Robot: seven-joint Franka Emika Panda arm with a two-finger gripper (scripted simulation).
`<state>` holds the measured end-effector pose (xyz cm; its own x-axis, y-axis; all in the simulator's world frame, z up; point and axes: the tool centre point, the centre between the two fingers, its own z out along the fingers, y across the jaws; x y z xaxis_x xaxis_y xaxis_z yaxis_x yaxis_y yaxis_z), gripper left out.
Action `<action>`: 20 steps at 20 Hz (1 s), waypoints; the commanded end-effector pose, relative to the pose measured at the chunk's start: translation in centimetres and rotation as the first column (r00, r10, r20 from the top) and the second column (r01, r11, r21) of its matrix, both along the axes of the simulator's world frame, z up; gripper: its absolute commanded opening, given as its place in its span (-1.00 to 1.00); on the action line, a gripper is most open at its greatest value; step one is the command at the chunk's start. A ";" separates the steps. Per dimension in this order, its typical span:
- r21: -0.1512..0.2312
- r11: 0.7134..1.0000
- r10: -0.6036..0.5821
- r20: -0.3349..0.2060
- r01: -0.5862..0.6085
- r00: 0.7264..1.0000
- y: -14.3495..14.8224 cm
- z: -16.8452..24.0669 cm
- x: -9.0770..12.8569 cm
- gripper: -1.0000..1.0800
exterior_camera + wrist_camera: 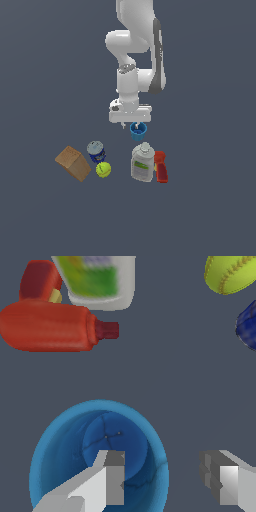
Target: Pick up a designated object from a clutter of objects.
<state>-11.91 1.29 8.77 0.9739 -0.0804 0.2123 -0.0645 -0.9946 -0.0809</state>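
Note:
The blue cup (138, 131) stands upright, apart from the other items, on the far side of the clutter. In the wrist view I look straight down into the cup (75, 431). My gripper (131, 124) is right above it and open. In the wrist view the gripper (167, 476) straddles the cup's rim. One finger (112, 481) is over the cup's inside. The other finger (227, 483) is outside the cup's wall. The fingers do not press on the rim.
A white bottle with a green label (142, 162) and a red item (161, 167) lie just in front of the cup. A blue silver-topped can (96, 150), a softball and a brown box (73, 163) sit toward the exterior view's left.

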 end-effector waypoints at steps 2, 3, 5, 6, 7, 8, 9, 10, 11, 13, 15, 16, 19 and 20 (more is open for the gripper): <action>0.000 1.000 0.000 0.000 0.000 1.000 0.1 -0.8 0.1 0.23; 0.000 1.000 -0.001 0.000 0.001 1.000 0.1 -1.0 0.2 0.23; 0.000 1.000 -0.001 0.000 0.001 1.000 0.1 -1.3 0.3 0.23; 0.000 1.000 -0.001 0.001 0.001 1.000 0.1 -1.4 0.3 0.23; 0.000 1.000 -0.001 0.001 0.001 1.000 0.1 -1.5 0.3 0.23; 0.000 1.000 -0.001 0.001 0.001 1.000 0.1 -1.6 0.3 0.23; 0.000 1.000 -0.001 0.001 0.001 1.000 0.1 -1.6 0.3 0.23; 0.000 1.000 -0.001 0.001 0.001 1.000 0.1 -1.6 0.3 -1.00; 0.000 1.000 -0.001 0.001 0.001 1.000 0.1 -1.6 0.3 -1.00; 0.000 1.000 -0.001 0.001 0.001 1.000 0.1 -1.6 0.3 -1.00; 0.000 1.000 -0.001 0.001 0.001 1.000 0.1 -1.6 0.3 -1.00; 0.000 1.000 -0.001 0.001 0.001 1.000 0.1 -1.6 0.3 -1.00; 0.000 1.000 -0.001 0.001 0.001 1.000 0.1 -1.6 0.3 -1.00; 0.000 1.000 0.000 0.001 0.000 1.000 0.1 -1.6 0.3 -1.00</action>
